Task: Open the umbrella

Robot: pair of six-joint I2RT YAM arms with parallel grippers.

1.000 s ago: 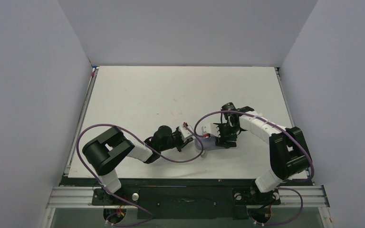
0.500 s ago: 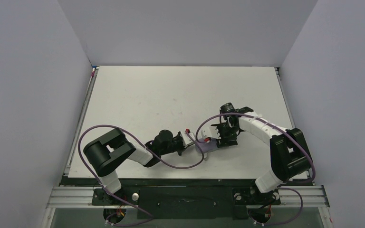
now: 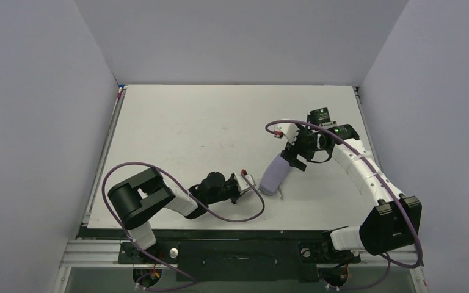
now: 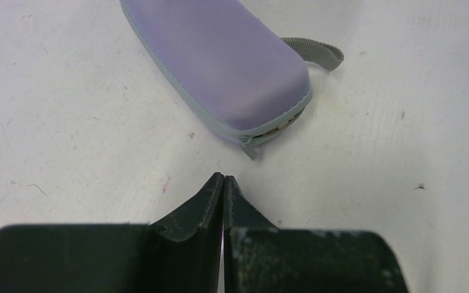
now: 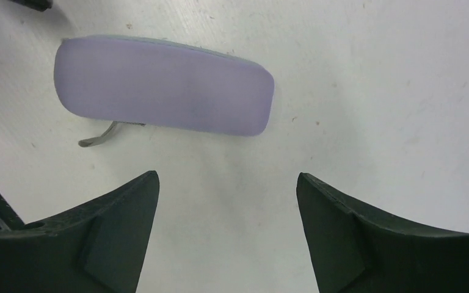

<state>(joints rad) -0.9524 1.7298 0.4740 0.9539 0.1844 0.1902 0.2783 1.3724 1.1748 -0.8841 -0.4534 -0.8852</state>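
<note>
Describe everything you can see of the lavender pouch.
The lavender pouch is oblong with rounded ends, smooth fabric by its look, a grey-blue seam round its edge and a grey strap loop at one end. There the seam gapes slightly, showing something tan. It lies flat on the white table, nothing else touching it.

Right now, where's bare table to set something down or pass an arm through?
Free: far half of the table, from the back wall down to the right gripper; also the near-right strip between the lavender case and the right arm. Crowded: mid-near, where the shut left gripper and open right gripper flank the case.
</note>
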